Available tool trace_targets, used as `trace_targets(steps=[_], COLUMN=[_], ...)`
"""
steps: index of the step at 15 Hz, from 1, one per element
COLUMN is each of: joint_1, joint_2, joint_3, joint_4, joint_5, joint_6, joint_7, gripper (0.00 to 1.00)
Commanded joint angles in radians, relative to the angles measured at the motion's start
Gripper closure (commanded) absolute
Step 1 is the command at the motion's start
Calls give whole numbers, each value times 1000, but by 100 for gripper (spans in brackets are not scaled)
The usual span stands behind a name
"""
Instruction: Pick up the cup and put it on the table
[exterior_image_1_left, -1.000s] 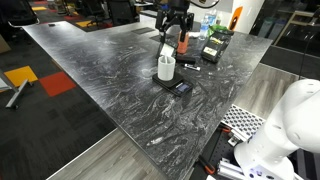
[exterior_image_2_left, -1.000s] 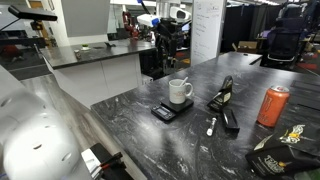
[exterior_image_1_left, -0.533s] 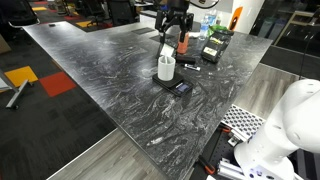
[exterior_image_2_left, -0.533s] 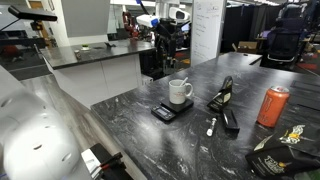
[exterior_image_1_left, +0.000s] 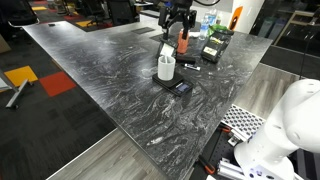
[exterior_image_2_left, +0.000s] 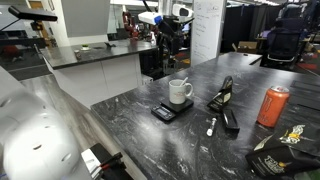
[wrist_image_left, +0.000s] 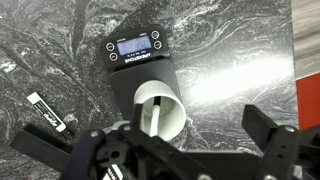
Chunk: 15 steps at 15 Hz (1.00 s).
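The white cup (exterior_image_1_left: 166, 68) stands upright on a small flat black scale (exterior_image_1_left: 178, 87) on the dark marble table (exterior_image_1_left: 110, 80). It shows in both exterior views, also here (exterior_image_2_left: 179, 92), with a white stick inside it. My gripper (exterior_image_1_left: 178, 22) hangs high above the table, beyond the cup and apart from it (exterior_image_2_left: 167, 36). In the wrist view the cup (wrist_image_left: 160, 112) sits on the scale (wrist_image_left: 138, 62) below my gripper (wrist_image_left: 160, 150). The jaws are spread wide and empty.
An orange-red can (exterior_image_2_left: 272, 105) stands on the table, also seen here (exterior_image_1_left: 183, 42). A white marker (exterior_image_2_left: 211, 126), a black hand-held device (exterior_image_2_left: 224, 96) and a snack bag (exterior_image_2_left: 278, 152) lie near the scale. The table edge (exterior_image_1_left: 95, 150) is near.
My gripper has shifted very slightly above the table. The cup and the other things have not moved.
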<state>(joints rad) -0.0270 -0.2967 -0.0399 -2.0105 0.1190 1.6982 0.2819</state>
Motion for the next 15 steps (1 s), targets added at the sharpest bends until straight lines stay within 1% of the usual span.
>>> trace_targets(steps=[1,5,11,15], joint_1=[-25,-38,-55,-50], joint_2=[7,14,34,81], joint_3=[-26,-57,-109,-121], joint_4=[54,87,127,167], joint_5=[10,21,75,106], joint_6=[-73,-108,-129,-141], joint_7=[-65,-103,-152,-191], gripper=[0,0,0,0])
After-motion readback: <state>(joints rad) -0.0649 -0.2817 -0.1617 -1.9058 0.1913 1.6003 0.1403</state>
